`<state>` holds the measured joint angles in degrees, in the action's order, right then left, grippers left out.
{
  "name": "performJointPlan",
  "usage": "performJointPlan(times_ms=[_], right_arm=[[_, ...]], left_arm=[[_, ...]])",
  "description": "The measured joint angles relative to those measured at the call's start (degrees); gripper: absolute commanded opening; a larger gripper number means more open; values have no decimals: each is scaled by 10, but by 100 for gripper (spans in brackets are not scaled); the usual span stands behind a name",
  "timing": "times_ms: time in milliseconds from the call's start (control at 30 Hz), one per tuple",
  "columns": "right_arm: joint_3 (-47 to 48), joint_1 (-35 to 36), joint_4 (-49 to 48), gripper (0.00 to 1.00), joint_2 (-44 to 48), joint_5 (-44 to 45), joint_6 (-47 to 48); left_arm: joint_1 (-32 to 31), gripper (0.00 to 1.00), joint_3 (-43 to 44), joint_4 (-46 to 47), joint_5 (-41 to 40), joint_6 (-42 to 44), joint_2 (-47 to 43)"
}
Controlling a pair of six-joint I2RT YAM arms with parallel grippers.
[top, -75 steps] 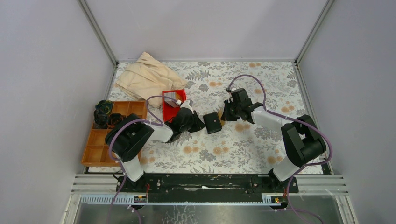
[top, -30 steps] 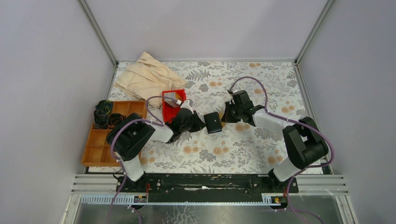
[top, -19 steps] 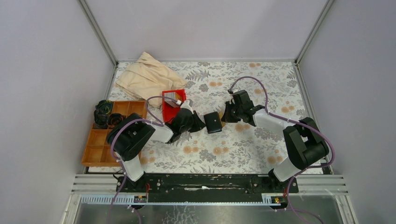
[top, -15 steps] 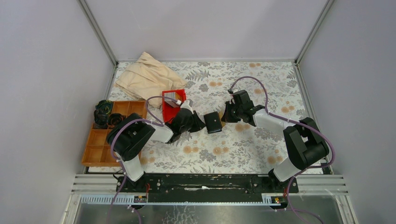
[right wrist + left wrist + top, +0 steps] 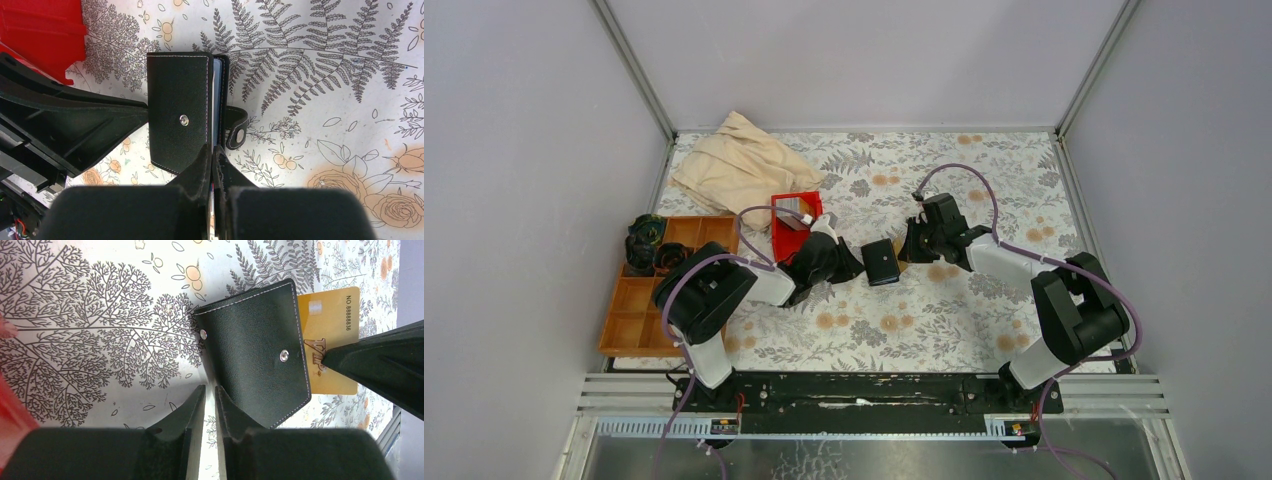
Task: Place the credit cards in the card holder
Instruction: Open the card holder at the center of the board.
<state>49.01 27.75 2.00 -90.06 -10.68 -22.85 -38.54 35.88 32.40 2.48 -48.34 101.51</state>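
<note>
Looking down from the top: seeing a small black leather-like wallet (image 5: 882, 264) lying flat on the flowery table cover (image 5: 904, 330), right between the left gripper (image 5: 858, 267) and the right gripper (image 5: 905, 251). Also seeing a red plastic bin (image 5: 785, 243) just behind the left arm, with something grey and white (image 5: 796, 211) inside. Maybe more cards, too small to tell.

Looking through the left wrist camera: finding a shiny gold plastic card (image 5: 332, 325) poking out from the far side of the wallet, one edge tucked under the cover, most of it showing. Left jaws nearly together at the near edge of the wallet, seeming to rest against it and hold it in place. Dark tip of the right gripper sitting on the gold card.

Looking through the right wrist camera: right jaws squeezed tight, thin card edge-on between them, pointing into the gap under the cover. Little clasp tab (image 5: 237, 127) hanging loose, snap undone. Bluish edges (image 5: 216, 90) showing inside the wallet, maybe cards, hard to say.

Judging the job: partly done at best. Gold card partway in, not all the way. Left to do: sliding it fully in, letting go, then fetching any other cards.
</note>
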Motion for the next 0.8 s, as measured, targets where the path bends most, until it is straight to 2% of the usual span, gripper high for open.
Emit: performJointPlan(times_ms=[800], right_arm=[[-12,0,-13,0,9,-13,-13]], left_arm=[[0,20,-3,4,1,-2,0]])
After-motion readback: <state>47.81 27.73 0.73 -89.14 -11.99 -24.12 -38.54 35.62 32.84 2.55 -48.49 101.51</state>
